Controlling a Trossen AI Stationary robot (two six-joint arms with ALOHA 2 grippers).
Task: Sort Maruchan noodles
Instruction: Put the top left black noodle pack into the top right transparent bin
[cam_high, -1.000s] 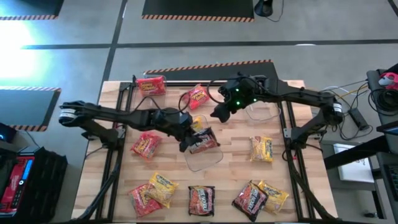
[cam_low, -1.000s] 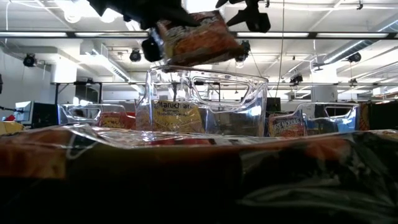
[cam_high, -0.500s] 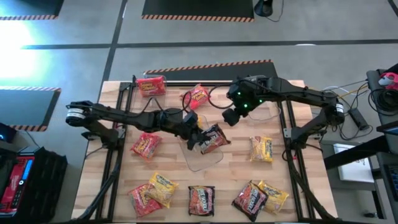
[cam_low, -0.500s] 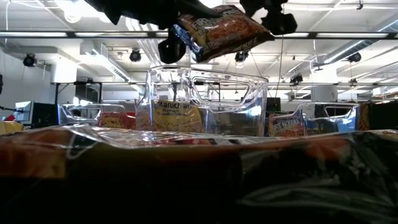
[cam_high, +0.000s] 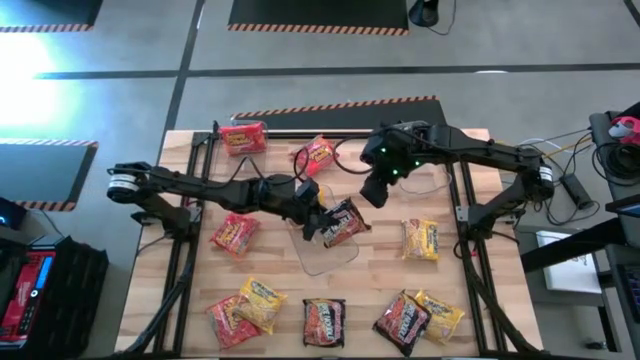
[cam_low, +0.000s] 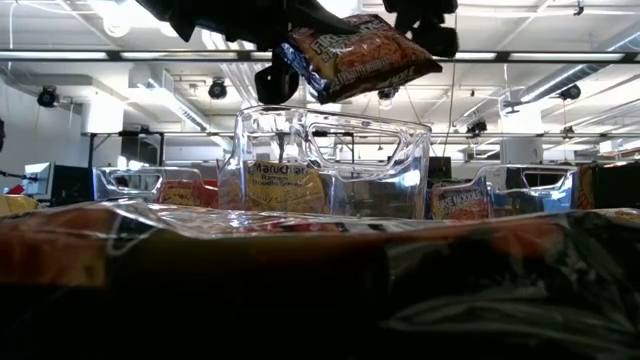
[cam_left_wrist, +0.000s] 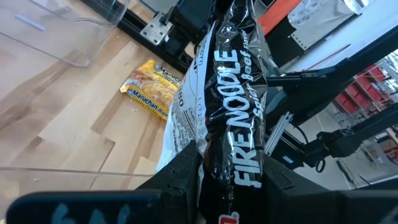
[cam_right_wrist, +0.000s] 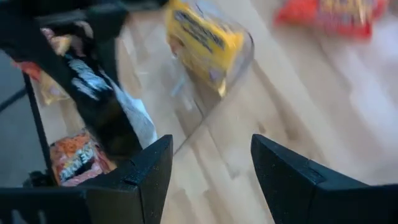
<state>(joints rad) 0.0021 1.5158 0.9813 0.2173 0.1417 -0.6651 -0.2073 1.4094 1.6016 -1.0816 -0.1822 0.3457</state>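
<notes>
My left gripper (cam_high: 318, 222) (cam_left_wrist: 227, 183) is shut on a dark "Fire Noodle" packet (cam_high: 345, 222) (cam_low: 355, 55). It holds the packet in the air over a clear bin (cam_high: 328, 252) (cam_low: 330, 165) at the table's middle. My right gripper (cam_high: 373, 192) (cam_right_wrist: 211, 165) is open and hovers just to the far right of that packet, touching nothing. A yellow packet (cam_right_wrist: 199, 37) (cam_low: 275, 185) stands in the same clear bin, at its far end. Red, yellow and dark packets lie flat around the table. My left gripper pinches the dark packet between its two fingers at the packet's left end (cam_left_wrist: 227, 158), one finger (cam_left_wrist: 180, 180) on each flat face. The fingers come from the table's left and lie along the packet. The packet is lifted clear and tilted above the bin's rim.
Red packets lie at the far left (cam_high: 243, 137), far middle (cam_high: 318, 153) and left (cam_high: 233, 233). A yellow one (cam_high: 420, 240) lies at the right. Several more (cam_high: 323, 320) line the near edge. Another clear bin (cam_high: 422, 178) sits under the right arm.
My left gripper has carried the dark packet toward the table's right, staying over the bin. The packet has tipped with its free end higher, then stayed still. My right gripper has shifted toward the right and near edges.
</notes>
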